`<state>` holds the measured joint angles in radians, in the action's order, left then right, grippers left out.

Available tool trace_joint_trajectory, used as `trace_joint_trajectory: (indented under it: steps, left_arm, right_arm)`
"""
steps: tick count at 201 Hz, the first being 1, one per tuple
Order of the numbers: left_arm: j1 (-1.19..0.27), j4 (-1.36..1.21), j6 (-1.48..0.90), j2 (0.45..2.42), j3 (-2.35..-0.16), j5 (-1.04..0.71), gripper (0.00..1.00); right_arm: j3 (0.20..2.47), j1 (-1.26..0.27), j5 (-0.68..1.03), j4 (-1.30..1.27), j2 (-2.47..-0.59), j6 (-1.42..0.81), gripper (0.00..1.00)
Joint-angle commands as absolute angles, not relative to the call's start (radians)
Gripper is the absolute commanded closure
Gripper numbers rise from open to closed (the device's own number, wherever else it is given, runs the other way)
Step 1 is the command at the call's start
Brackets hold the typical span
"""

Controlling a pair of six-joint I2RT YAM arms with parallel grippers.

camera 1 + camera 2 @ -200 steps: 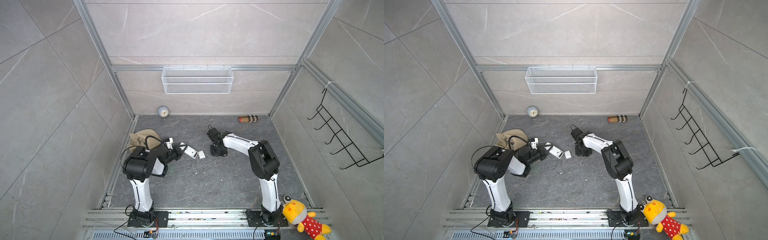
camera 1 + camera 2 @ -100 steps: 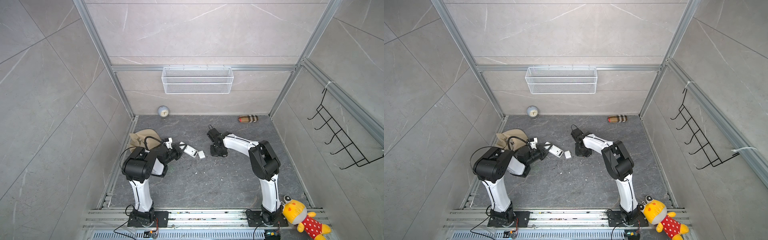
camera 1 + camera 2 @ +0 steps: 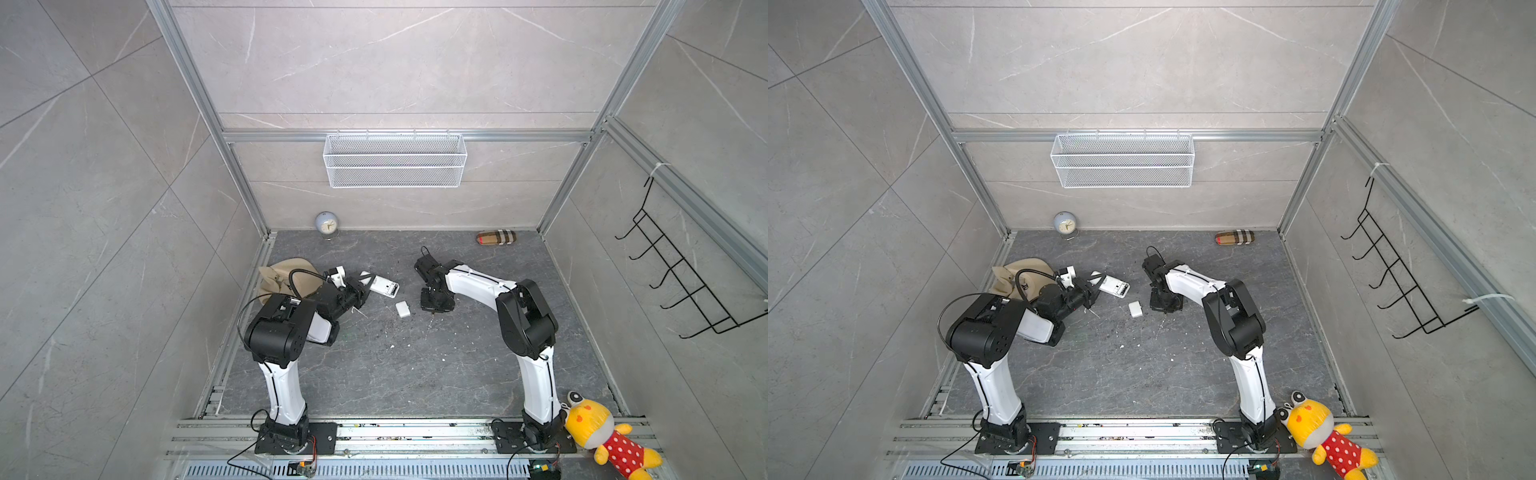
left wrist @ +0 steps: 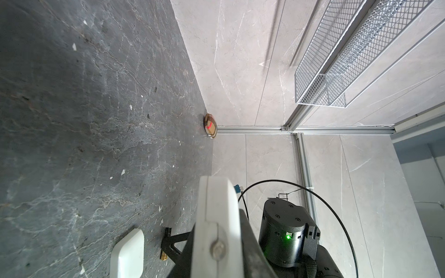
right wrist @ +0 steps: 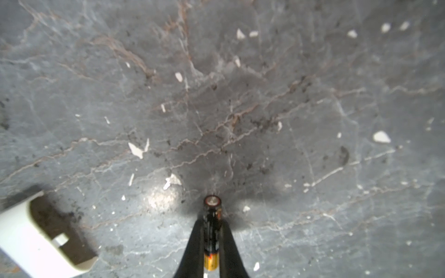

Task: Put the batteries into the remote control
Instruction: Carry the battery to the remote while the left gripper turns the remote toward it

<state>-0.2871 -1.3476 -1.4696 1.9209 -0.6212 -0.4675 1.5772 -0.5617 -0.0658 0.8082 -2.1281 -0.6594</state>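
Gripping the remote (image 3: pixel 384 286) by one end, the left gripper (image 3: pixel 365 286) sits left of centre over the grey floor (image 3: pixel 415 374), jaws clamped on the white casing. In both top views the remote (image 3: pixel 1115 286) points from that gripper toward the right arm, with small dark detail on its upper face. The left wrist view shows it edge-on (image 4: pixel 216 211), a black finger (image 4: pixel 246 226) pressed against one side. It is held well above the floor.

The cover (image 3: pixel 402 309) lies flat on the floor, apart from the remote and between the two grippers. It also shows in the left wrist view (image 4: pixel 127 255) and the right wrist view (image 5: pixel 36 240).

The right gripper (image 3: pixel 435 306) points down at the floor just right of the cover. Its jaws are closed on a battery (image 5: pixel 212 209), which runs along the fingers (image 5: pixel 192 240) with its metal cap at the tips and a gold band further back. The battery is low at the floor, and its gold end (image 4: pixel 164 258) shows near the cover in the left wrist view. White specks (image 5: pixel 136 150) are scattered around it.

A beige hat (image 3: pixel 282 276) lies behind the left arm. A clock (image 3: pixel 326 222) and a plaid slipper (image 3: pixel 496 237) sit by the back wall, under a wire basket (image 3: pixel 395 160). A plush toy (image 3: pixel 598 432) leans beside the right arm's base, and a hook rack (image 3: pixel 681 282) hangs on the right wall.
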Motion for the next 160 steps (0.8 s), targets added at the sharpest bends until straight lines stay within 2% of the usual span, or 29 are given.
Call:
trace_joint_trajectory:
  steps: [1,82,160]
  left_arm:
    - [-0.303,-1.415,-1.476,1.912,-0.647,-0.441,1.00]
    - [-0.337,-1.413,-1.426,1.968,-0.681,-0.441,1.00]
    - [-0.428,-1.413,-1.385,2.074,-0.795,-0.461,1.00]
  right_arm:
    - [1.541,-0.565,-0.032,0.884,-2.073,-0.690,0.91]
    - [1.521,-0.565,0.085,0.852,-1.893,-0.756,0.90]
    - [1.556,-0.572,0.197,0.819,-1.852,-0.794,0.89]
